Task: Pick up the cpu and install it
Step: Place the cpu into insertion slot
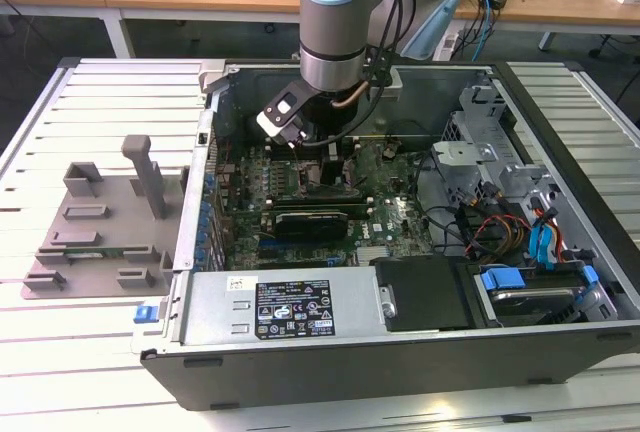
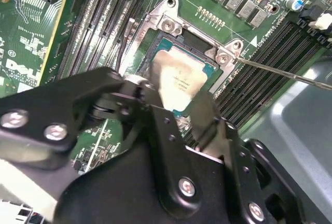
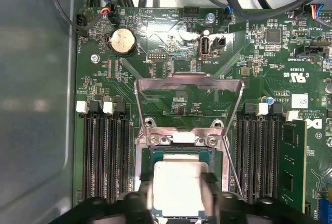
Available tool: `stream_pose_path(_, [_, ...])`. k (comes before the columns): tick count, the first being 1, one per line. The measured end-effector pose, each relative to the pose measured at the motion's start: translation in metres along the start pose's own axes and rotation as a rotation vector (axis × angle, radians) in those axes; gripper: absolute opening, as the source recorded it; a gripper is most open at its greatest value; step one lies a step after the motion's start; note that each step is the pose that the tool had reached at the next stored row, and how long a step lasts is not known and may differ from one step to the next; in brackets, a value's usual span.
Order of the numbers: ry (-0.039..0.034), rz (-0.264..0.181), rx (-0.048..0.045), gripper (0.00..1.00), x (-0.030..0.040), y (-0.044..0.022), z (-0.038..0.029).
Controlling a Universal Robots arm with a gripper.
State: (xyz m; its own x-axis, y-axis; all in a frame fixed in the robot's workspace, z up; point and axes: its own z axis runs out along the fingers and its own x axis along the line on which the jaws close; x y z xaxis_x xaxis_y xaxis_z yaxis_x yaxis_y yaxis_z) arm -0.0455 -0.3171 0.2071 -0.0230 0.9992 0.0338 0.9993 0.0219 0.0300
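Installation step in hand: the gripper (image 3: pixel 178 178), half open, is closing around the cpu (image 3: pixel 179 193), which lies within the open socket frame (image 3: pixel 179 139), far side of the computer case (image 1: pixel 350 377), seating unconfirmed; the next move likely calls for flat, square alignment.

Slatted table (image 1: pixel 70 352) carries computer case (image 1: pixel 350 377), grey fixture (image 1: pixel 100 237).

Bright, even overhead room light. Strong glare whitens cpu (image 3: pixel 179 187) top between gripper (image 3: pixel 177 195) fingers; case wall (image 3: pixel 36 105) beside gripper washed pale. Black gripper body reads dark, detail lost. Soft shadows beneath gripper.
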Motion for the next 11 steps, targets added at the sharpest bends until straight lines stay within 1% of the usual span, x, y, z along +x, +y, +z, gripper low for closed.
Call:
stream_pose_path(3, [0.0000, 0.000, 0.0000, 0.29, 0.0000, 0.0000, -0.0001])
stream_pose_path(4, [0.0000, 0.000, 0.0000, 0.17, 0.0000, 0.0000, -0.0002])
stream_pose_path(5, [0.0001, 0.000, 0.0000, 0.11, 0.0000, 0.0000, -0.0003])
stream_pose_path(9, [0.0000, 0.000, -0.0001, 0.11, 0.0000, 0.0000, -0.0005])
stream_pose_path(10, [-0.0013, 0.000, 0.0003, 0.11, -0.0002, 0.0000, -0.0005])
stream_pose_path(11, [-0.0060, 0.000, 0.0013, 0.11, -0.0005, 0.0000, -0.0006])
